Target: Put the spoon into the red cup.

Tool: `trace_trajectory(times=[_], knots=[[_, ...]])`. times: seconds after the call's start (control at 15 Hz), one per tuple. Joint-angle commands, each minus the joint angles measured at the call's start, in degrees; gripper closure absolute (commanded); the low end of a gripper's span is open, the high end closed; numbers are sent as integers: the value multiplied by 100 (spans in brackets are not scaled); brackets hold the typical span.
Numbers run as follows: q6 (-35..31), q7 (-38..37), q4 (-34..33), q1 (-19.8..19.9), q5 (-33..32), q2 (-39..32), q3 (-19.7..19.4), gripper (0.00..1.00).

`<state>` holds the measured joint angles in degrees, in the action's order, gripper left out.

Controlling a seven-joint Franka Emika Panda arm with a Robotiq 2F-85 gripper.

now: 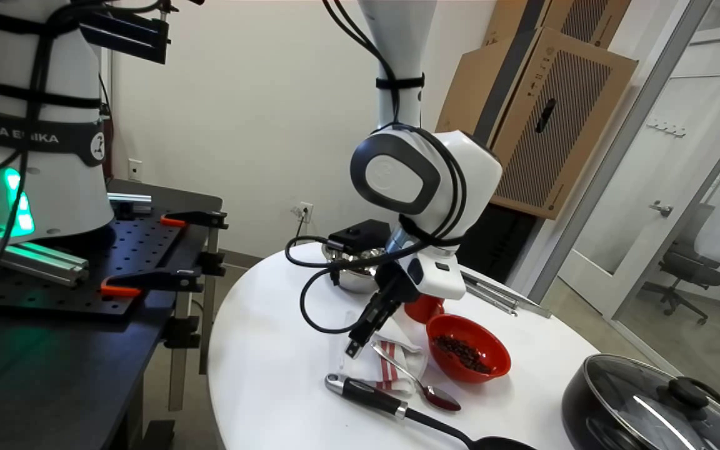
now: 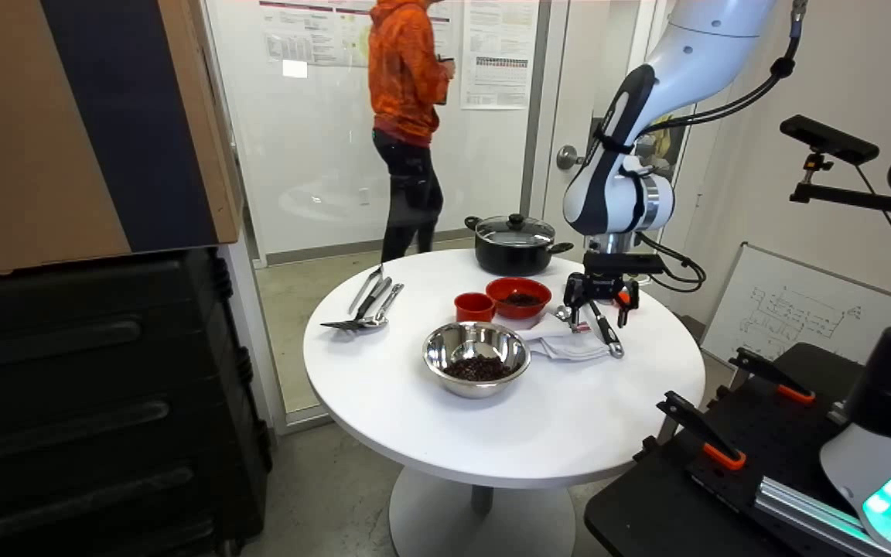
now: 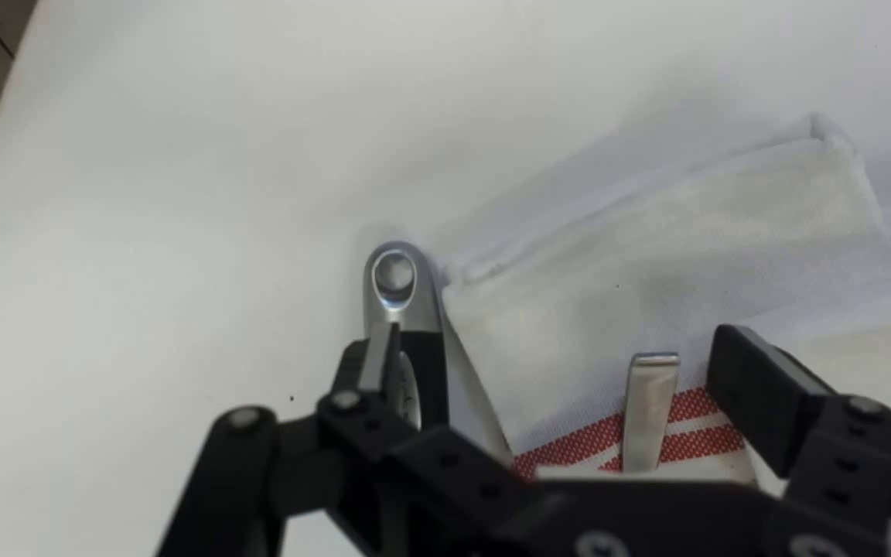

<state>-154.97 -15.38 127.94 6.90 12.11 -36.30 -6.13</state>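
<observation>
Hovering above the white round bench [image 2: 384, 410], the gripper [image 3: 558, 367] is holding its two fingers [image 3: 755, 394] spread wide. In the wrist view the spoon [image 3: 649, 418] is showing its handle between them, nearer the right finger, with a gap on each side. That handle is lying across a folded white cloth [image 3: 670, 294] with red stripes, and in an exterior view the spoon's bowl [image 1: 440, 398] is reaching past the cloth toward the near right. A black-handled utensil [image 1: 372, 395] is lying to the left of the spoon, its silver end beside the cloth; in the wrist view the left finger is partly covering its handle.

The red cup [image 2: 475, 312] is standing upright in an exterior view, just left of the red bowl [image 2: 519, 312] and apart from the spoon; whether cup and bowl are touching, I cannot tell. Small dark pieces [image 2: 523, 299] are filling the bottom of the red bowl, and similar ones are lying in the metal bowl [image 2: 472, 389], which is sitting on the near side of the cup. Farther away, a black pot [image 2: 515, 255] is standing under a glass lid [image 2: 507, 234], and on the left several utensils [image 2: 373, 299] are lying together.
</observation>
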Motion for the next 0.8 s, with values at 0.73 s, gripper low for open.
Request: trace_trajectory(times=[0.73], knots=[[-547,-130,-742,-49,203,-825,126,0]])
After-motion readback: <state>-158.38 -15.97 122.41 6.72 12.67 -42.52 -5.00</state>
